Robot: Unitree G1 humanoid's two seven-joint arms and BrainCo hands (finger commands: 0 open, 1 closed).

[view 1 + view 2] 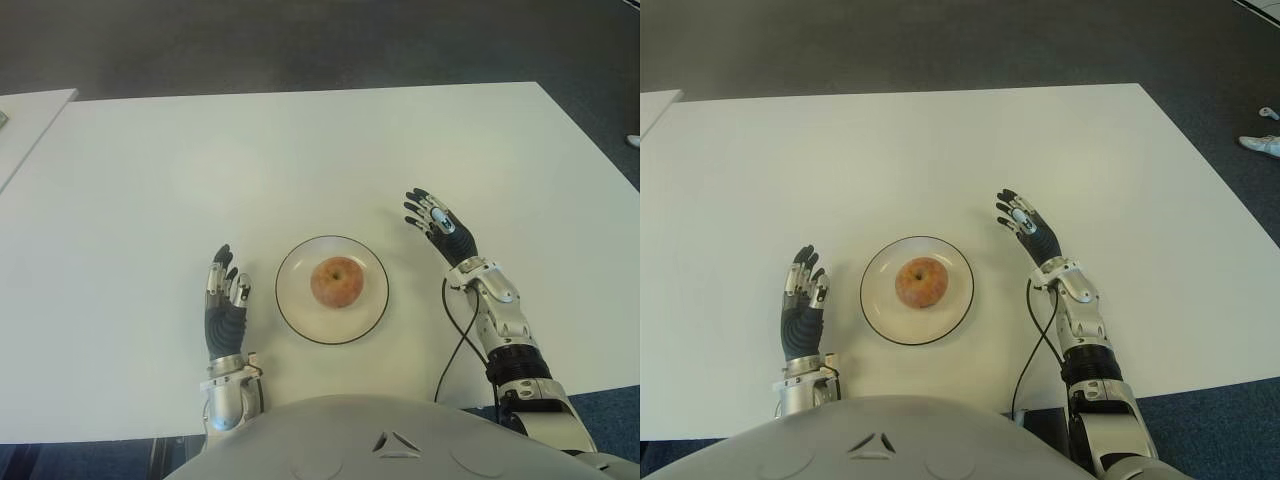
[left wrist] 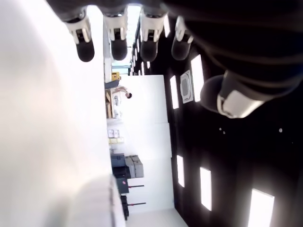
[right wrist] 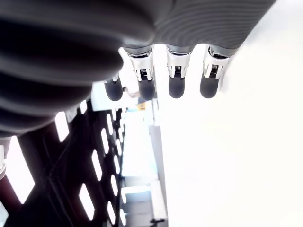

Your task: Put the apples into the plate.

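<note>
**Apple on the plate, both hands empty**

Apple (image 1: pixel 337 281): a single reddish-yellow fruit sitting upright near the middle of the plate (image 1: pixel 300 316), a round white dish with a thin dark rim. The plate lies on the white table (image 1: pixel 300 150), close to the robot's body.

The apple is between the two hands and touches neither. The left hand (image 1: pixel 226 297) shows just beside the plate on its left side, fingers extended and together, pointing away from the robot, holding nothing. The right hand (image 1: pixel 438 224) shows to the right of the plate and a little farther from the body, fingers spread and angled towards the table's centre, also empty. Each wrist view shows its own hand's fingers (image 2: pixel 116 33) straight, with nothing between them. A dark cable (image 1: pixel 455 345) runs along the right forearm.
</note>
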